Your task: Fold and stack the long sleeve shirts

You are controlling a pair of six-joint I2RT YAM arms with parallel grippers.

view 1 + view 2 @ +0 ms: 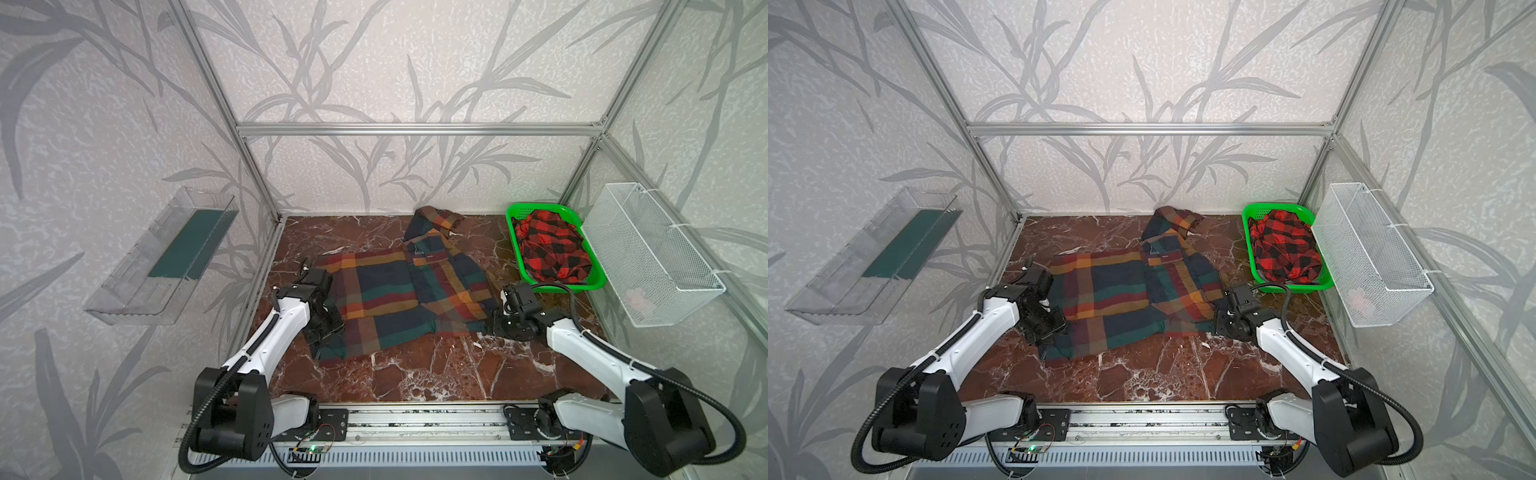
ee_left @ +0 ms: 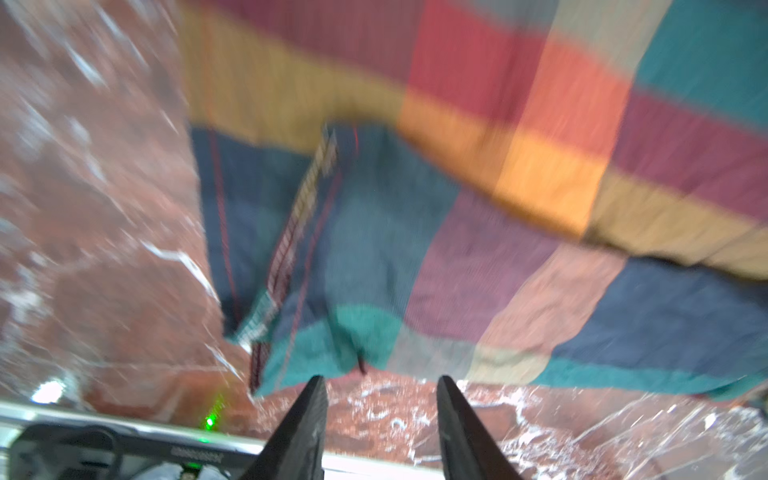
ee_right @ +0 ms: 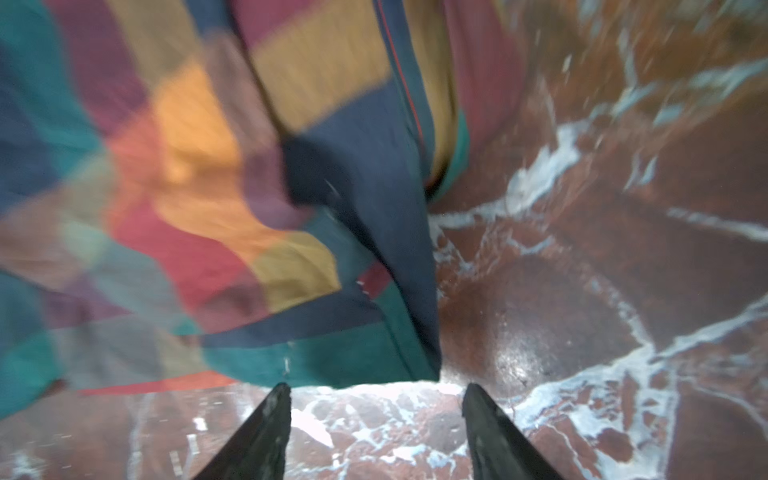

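Bench (image 1: 436, 374), dark red marble pattern, inside a frame with leaf-print walls. Multicolour plaid shirt (image 1: 399, 295) lies spread across the middle of the bench in navy, orange, green and red blocks. It is mostly flat, with folds over its right half and one sleeve bunched up toward the back wall. Red-and-black check shirt (image 1: 552, 249) sits crumpled in the green basket (image 1: 513, 216) at the back right corner, well apart from the spread one. Left arm (image 1: 282, 328) reaches in low to the plaid shirt's left edge and right arm (image 1: 582, 345) to its front right corner; in both top views the wrist housings hide the tips. Left wrist view, blurred: left fingers (image 2: 299, 428) stand apart with nothing between them, bare bench under the gap, and a green corner of the shirt's hem just beyond the tips. Right wrist view, also blurred: right fingers (image 3: 257, 436) stand wider apart and hold nothing, with the shirt's navy and green corner just past the tips. White wire basket (image 1: 648, 249) hangs on the right wall and a clear plastic tray (image 1: 166, 257) on the left wall.
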